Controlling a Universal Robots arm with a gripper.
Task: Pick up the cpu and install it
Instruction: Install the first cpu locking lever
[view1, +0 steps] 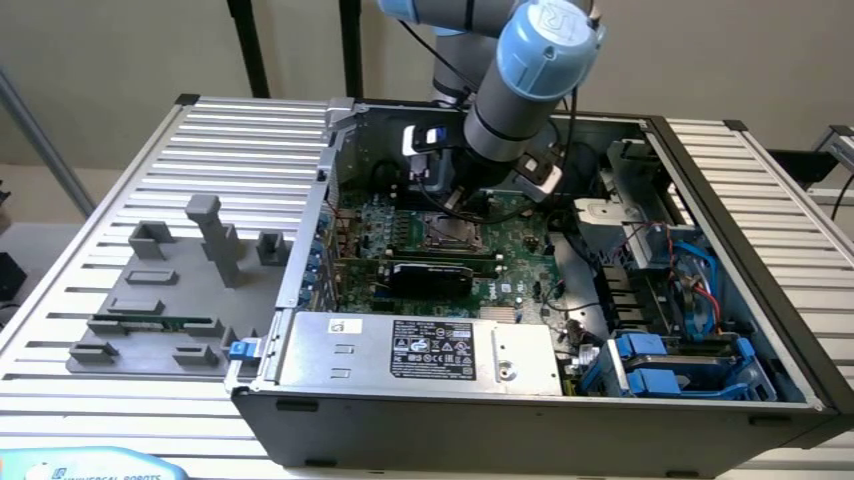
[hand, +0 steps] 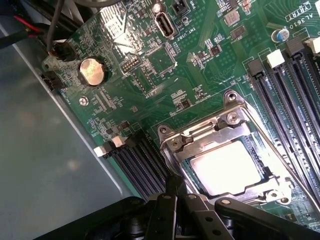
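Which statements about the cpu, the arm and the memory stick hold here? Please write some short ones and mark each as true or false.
1. The cpu lies inside the metal socket frame on the motherboard. True.
2. The arm reaches down into the open computer case. True.
3. The green memory stick is plugged into a slot on the motherboard. False: it lies in the grey fixture on the table, at the exterior view's left, outside the case.
4. The coin battery holder on the motherboard is empty. False: a round coin battery sits in it.
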